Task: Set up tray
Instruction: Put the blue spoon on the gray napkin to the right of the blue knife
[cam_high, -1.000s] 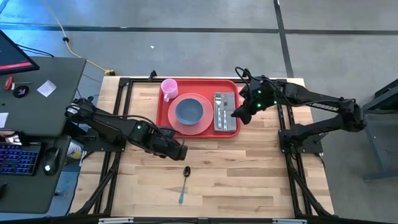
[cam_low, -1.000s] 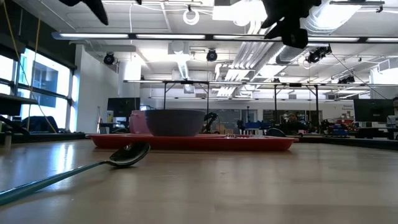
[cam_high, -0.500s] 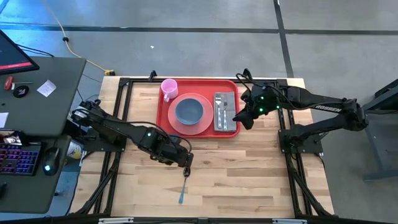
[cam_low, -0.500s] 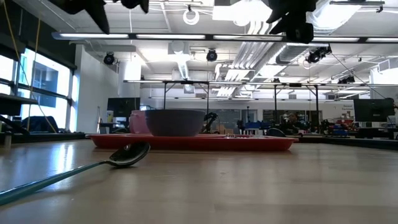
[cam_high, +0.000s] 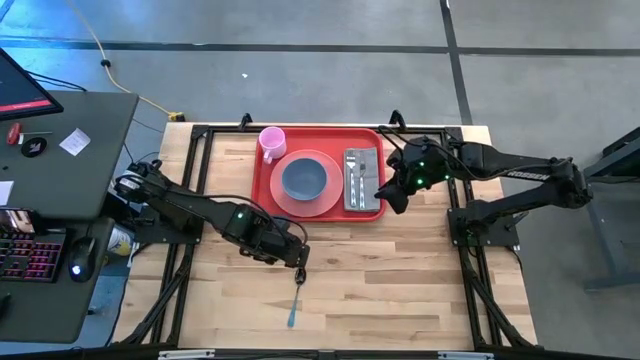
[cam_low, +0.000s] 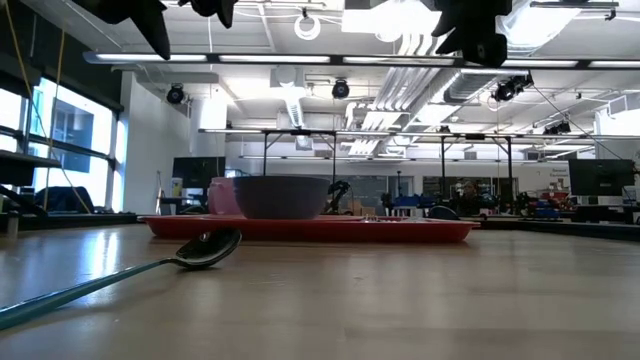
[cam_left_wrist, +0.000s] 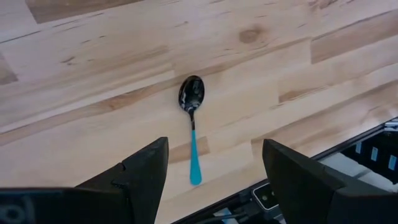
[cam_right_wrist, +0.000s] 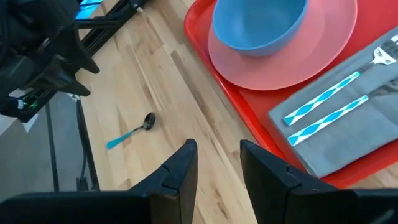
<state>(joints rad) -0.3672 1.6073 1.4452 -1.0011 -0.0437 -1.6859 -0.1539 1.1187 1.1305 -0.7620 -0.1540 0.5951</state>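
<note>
A spoon with a teal handle (cam_high: 296, 296) lies flat on the wooden table near its front edge; it also shows in the left wrist view (cam_left_wrist: 191, 124). My left gripper (cam_high: 299, 256) hovers open above the spoon's bowl, touching nothing. The red tray (cam_high: 262, 185) sits at the table's far middle, holding a salmon-pink plate (cam_high: 335, 193) with a blue bowl (cam_high: 304, 179), a pink cup (cam_high: 271, 142), and a grey napkin (cam_high: 362, 195) with a fork and knife (cam_right_wrist: 323, 99). My right gripper (cam_high: 392, 196) hangs open and empty by the tray's right edge.
Black frame rails run along the table's left (cam_high: 190, 170) and right (cam_high: 465, 220) sides. Bare wood lies between the tray and the spoon (cam_high: 400, 270). A desk with a keyboard (cam_high: 30, 255) stands left of the table.
My left gripper has moved toward the table's right and near edge, ending above the spoon. My right gripper has shifted slightly along the tray's right edge. The spoon and the tray things have stayed put.
</note>
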